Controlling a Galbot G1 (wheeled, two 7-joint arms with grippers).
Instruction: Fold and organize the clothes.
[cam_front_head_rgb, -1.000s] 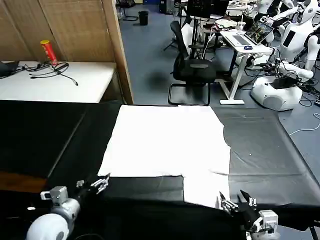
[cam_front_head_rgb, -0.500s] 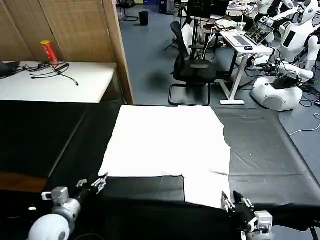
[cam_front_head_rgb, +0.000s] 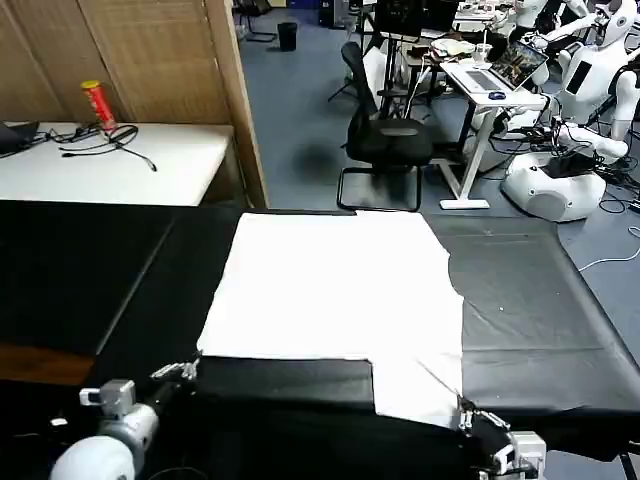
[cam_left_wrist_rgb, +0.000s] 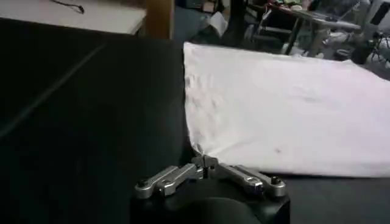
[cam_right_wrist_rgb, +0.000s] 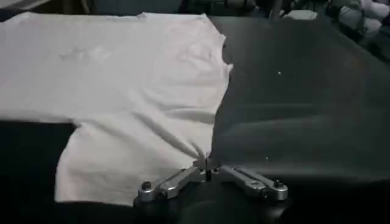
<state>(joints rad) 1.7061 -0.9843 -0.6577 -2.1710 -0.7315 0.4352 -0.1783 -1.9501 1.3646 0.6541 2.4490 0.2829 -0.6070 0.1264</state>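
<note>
Both end effectors now pinched onto T-shirt (cam_front_head_rgb: 330, 290) corners, fingertips half-hidden.

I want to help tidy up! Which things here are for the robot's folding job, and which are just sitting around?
For the job:
white T-shirt, spread on the black table cover
left claw, shut on its near corner
right claw, shut on the other near corner

Just lying about:
red can
cables
office chair
</note>
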